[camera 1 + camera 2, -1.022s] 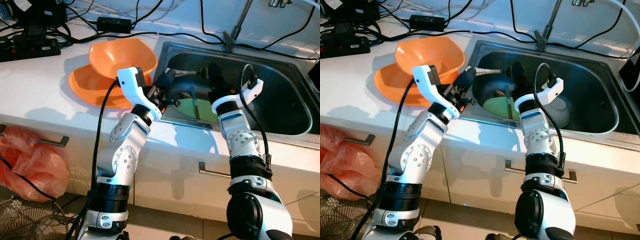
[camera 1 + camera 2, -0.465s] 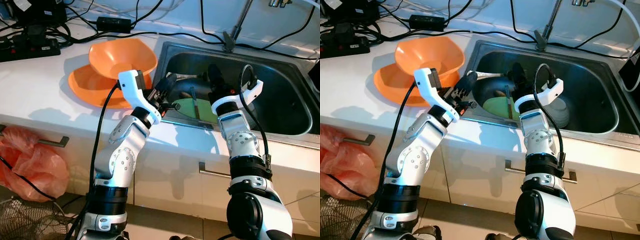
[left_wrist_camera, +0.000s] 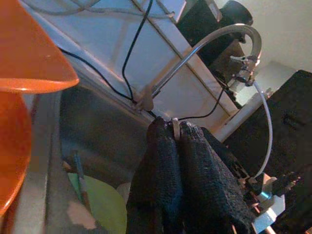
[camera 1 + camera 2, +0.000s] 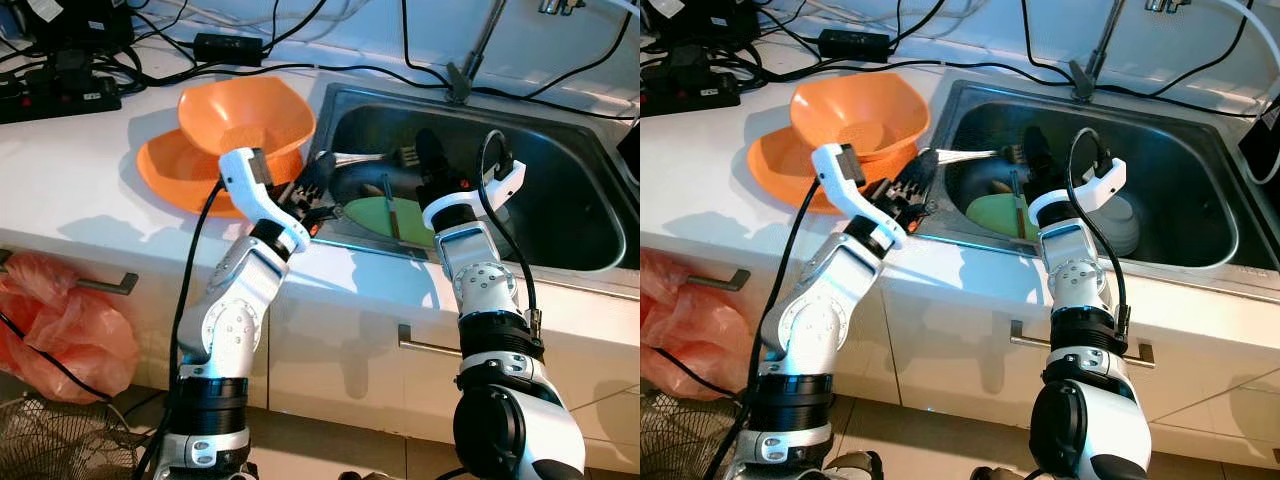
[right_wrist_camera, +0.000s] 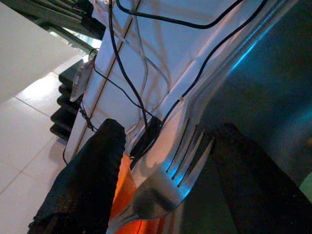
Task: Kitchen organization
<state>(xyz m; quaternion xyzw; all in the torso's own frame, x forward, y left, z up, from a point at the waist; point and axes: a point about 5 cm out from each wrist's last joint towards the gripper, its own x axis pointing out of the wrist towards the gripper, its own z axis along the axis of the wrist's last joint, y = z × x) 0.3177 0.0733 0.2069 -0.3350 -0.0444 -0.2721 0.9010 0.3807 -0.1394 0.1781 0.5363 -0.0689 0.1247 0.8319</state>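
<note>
A white bench (image 4: 90, 175) carries a steel sink (image 4: 560, 190) and two stacked orange bowls (image 4: 235, 120) beside its left rim. The left gripper (image 4: 322, 185) is clamped on a fork (image 4: 975, 154) (tines over the basin); the right gripper (image 4: 425, 165) hangs inside with fingers apart.

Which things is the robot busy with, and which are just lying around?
Busy with:
- fork, gripped by the left end effector over the sink
- right end effector, open around the fork's prongs

Lying around:
- green plate in the sink
- orange bowls on the counter
- black cables
- power strip
- plastic bag
</note>
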